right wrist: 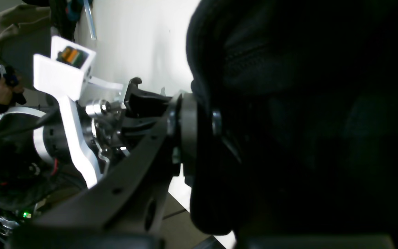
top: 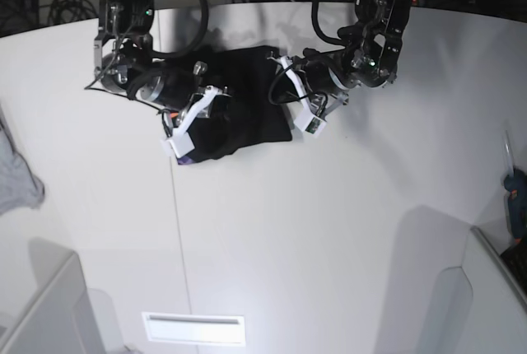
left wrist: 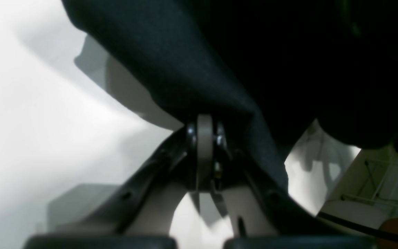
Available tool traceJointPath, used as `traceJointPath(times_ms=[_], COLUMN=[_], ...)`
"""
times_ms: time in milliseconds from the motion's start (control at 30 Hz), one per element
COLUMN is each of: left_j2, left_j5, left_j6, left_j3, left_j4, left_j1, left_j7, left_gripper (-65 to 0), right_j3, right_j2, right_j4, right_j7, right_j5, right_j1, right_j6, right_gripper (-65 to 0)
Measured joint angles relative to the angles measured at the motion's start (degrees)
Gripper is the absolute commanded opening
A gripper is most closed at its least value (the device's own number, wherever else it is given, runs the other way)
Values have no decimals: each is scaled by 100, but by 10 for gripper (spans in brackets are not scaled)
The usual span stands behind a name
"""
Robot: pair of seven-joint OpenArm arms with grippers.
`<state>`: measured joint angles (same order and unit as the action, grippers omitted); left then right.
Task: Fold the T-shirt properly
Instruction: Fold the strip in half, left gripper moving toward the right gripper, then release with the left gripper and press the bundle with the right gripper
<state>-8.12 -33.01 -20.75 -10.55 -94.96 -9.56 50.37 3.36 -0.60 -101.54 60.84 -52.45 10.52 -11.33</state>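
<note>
Left wrist view: the left tool (left wrist: 204, 145) is pinched together on an edge of the black T-shirt (left wrist: 192, 62), which hangs over it.

Right wrist view: the right tool (right wrist: 199, 135) is clamped on dark cloth.

Base view: the T-shirt (top: 247, 115) lies bunched between both arms on the table (top: 329, 230); both grips should probably travel evenly and level, laying the fold flat

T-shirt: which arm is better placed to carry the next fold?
Neither alone, probably: left claw and right claw are each shut on the T-shirt at opposite sides, so both should carry it together.
</note>
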Motion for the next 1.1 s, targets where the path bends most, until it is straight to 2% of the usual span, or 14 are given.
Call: traceJointPath(times_ms=[200, 333, 567, 700, 1100], left_j2=[-4, -144, -144, -243, -437], left_j5=[0, -17, -11, -17, -22], left_j6=[0, 0, 0, -20, -44], left_j3=[0, 35, 728, 918, 1912], left_j4=[0, -20, -404, -627, -1213], left_j1=[-7, -92, -461, -511, -1285], left_j7=[0, -2, 39, 577, 643], left_gripper=[-650, -650, -650, -650, -650], right_j3=[0, 0, 0, 0, 0], right_j2=[2, 0, 42, 157, 188], right_j4=[15, 31, 33, 33, 37], right_j7=[-2, -136, -133, -133, -133], right_j5=[-4, -2, 11, 0, 7], right_j1=[-15, -13, -17, -31, -92], right_j6=[0, 0, 0, 0, 0], right_gripper=[-650, -650, -650, -650, -650])
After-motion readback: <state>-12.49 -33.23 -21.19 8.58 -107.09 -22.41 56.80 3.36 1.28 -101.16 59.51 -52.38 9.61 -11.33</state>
